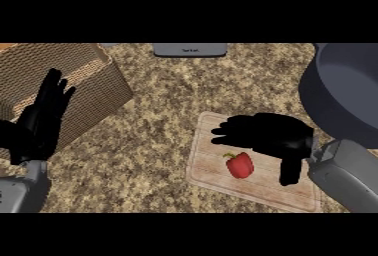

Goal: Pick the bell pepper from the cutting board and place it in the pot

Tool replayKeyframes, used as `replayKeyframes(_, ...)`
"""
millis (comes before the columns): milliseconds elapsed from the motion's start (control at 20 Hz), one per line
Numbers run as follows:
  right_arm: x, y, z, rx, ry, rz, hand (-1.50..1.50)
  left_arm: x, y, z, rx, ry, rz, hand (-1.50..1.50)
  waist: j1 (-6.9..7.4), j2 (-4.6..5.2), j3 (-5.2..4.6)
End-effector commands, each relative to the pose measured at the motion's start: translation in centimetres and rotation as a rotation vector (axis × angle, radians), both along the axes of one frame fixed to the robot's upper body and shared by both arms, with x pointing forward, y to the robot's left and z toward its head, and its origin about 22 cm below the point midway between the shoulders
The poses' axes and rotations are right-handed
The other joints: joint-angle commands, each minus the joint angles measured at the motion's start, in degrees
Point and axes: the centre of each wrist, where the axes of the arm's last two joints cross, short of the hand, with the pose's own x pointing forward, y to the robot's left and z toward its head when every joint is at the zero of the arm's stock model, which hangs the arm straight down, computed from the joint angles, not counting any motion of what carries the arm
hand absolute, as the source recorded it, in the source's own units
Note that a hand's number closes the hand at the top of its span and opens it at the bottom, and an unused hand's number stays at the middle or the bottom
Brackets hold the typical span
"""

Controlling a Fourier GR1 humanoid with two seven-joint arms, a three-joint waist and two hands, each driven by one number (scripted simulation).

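Speckled stone counter (170,95) with bare room in the middle, hemmed at upper left by a woven basket (88,75) and at right by the grey pot (347,95), cut off by the edge, inside partly seen. Wooden cutting board (214,175) just beside the pot, lower right. Right hand (269,135) over the board, fingers spread and relaxed, thumb down, holding nothing. Left hand (44,115) resting at left, fingers straight up. Red bell pepper (240,165) on the board, just below the right hand's fingers, beside the thumb.
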Motion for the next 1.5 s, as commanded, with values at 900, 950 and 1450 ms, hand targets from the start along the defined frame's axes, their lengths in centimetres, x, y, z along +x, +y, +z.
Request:
replayKeyframes(900,-3.3,1.7,-5.6,-0.173,-0.060,-0.119,-1.50,0.3,0.4,-0.6,0.001,-0.005,0.005,0.00,0.29,0.30,0.03)
replayKeyframes(950,-3.4,2.6,-6.9,-0.160,-0.065,-0.108,-1.50,-0.3,-0.7,-0.1,-0.013,-0.017,0.003,0.00,0.43,0.30,0.04)
replayKeyframes(1450,-0.3,3.2,-9.7,-0.193,-0.076,-0.140,-1.50,0.0,-1.5,1.0,0.003,0.000,-0.011,0.00,0.55,0.33,0.05)
